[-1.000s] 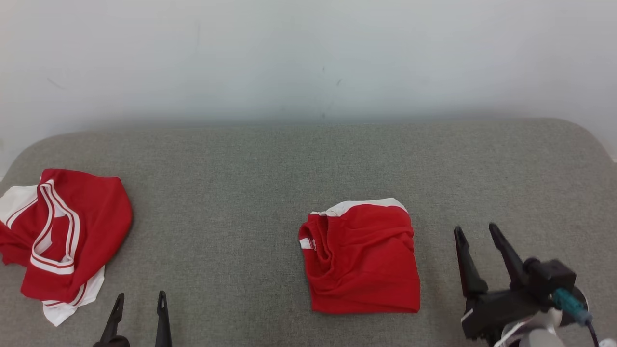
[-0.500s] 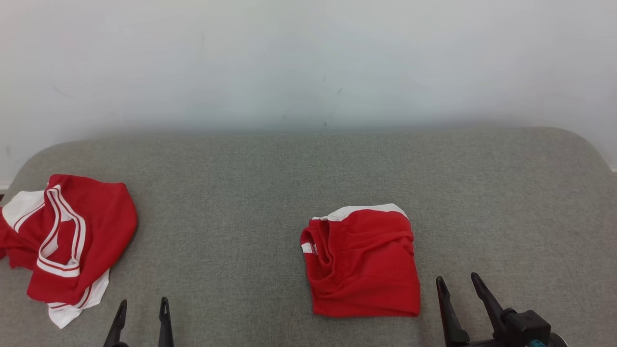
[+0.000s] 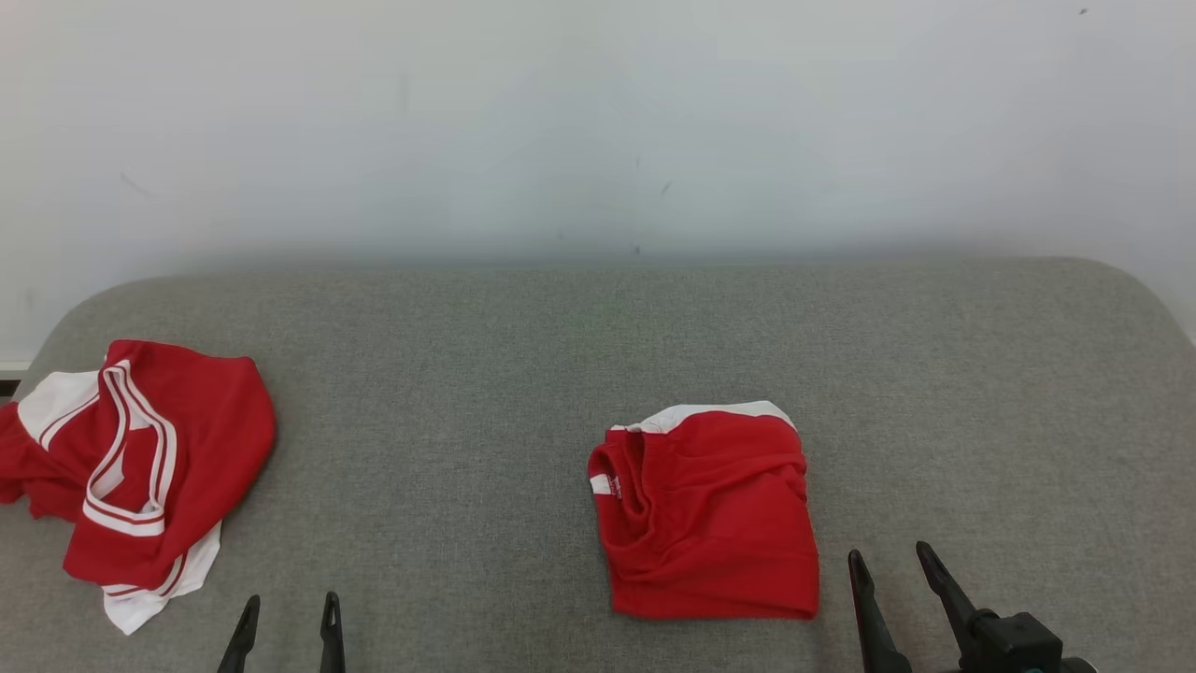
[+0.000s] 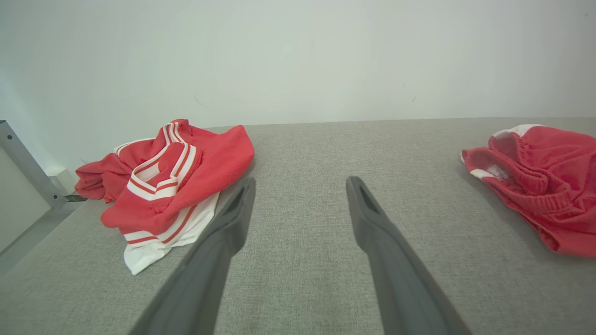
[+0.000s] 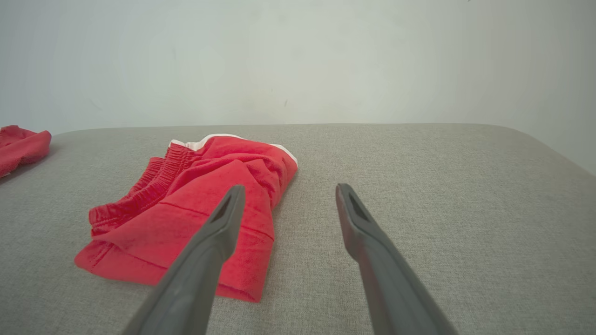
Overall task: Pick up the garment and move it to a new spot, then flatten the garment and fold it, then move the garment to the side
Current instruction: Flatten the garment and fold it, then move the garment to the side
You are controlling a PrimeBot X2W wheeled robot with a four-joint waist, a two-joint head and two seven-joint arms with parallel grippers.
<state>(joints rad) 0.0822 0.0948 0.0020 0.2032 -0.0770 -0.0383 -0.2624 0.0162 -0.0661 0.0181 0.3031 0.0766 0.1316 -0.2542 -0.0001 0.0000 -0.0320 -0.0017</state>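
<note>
Right gripper [image 3: 889,553]: fingers spread, nothing between them, low at the near edge just right of the folded red garment [image 3: 710,514] and not touching it. Left gripper [image 3: 291,598]: also spread and empty, well apart from that garment.

Garment position: middle of the grey padded surface [image 3: 467,374], a compact rectangle with the waistband to the left and a white strip along the far edge. Judged folded, with the move to the side not yet done.

Risks:
- A pinch that takes only the top layer would let the fold fall open on lifting.
- Dragging over the coarse cover could bunch the layers.
- Carrying it left could run it into the crumpled red-and-white garment [image 3: 140,467].

Containers: none in use. Both garments lie directly on the surface.
</note>
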